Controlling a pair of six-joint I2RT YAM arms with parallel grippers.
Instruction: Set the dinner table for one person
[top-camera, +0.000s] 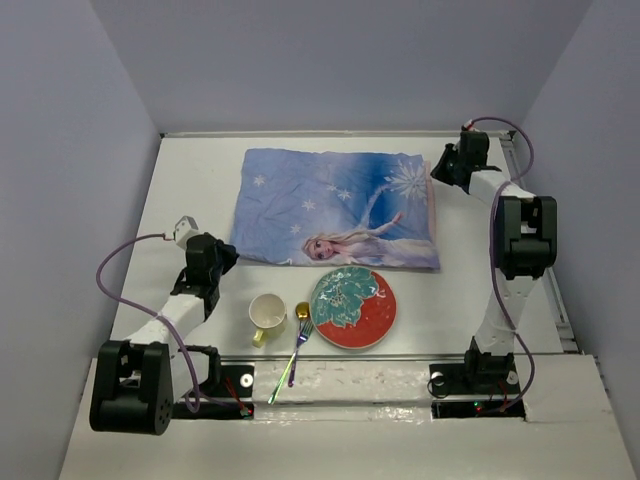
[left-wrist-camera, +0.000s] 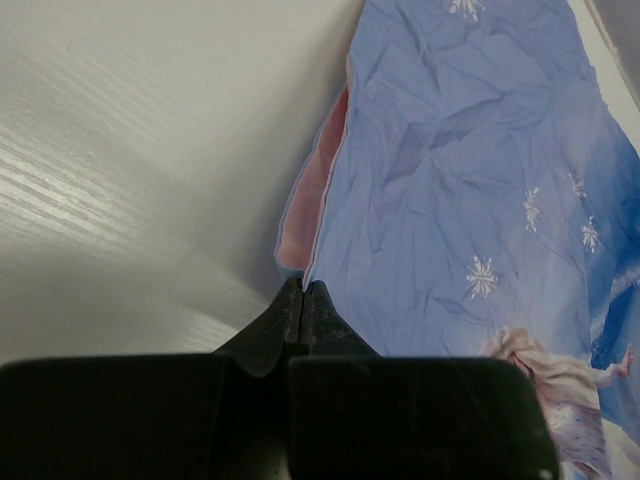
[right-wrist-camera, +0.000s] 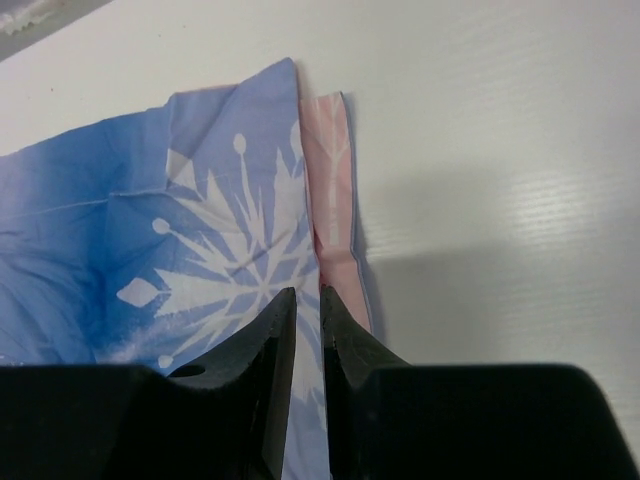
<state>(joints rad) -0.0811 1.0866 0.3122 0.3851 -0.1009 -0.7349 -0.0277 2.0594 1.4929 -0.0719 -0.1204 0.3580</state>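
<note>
The mat (top-camera: 335, 205) lies lengthwise across the worktop (top-camera: 190, 190). The left gripper (left-wrist-camera: 303, 288), jaws together, meets its near-left corner. The right gripper (right-wrist-camera: 308, 295), jaws a slit apart, hovers just over the far-right edge.

My left arm (top-camera: 165, 322) and right arm (top-camera: 497, 295) are built alike: slim white tubes between chunky matte black joint housings. A lilac cable (top-camera: 120, 270) loops off my left arm and ends by a small white plug (top-camera: 185, 231) near the wrist. A matching cable (top-camera: 505, 125) arcs over my right wrist and runs down that arm. Each black base (top-camera: 478, 380) shows bits of red wire. Up close, my left hand (left-wrist-camera: 302, 289) has matte black fingers (left-wrist-camera: 270, 335) tapering from a broad, blocky body to narrow wedge tips. My right hand (right-wrist-camera: 308, 297) is the same, with a small round hole (right-wrist-camera: 182, 372) in one finger.
</note>
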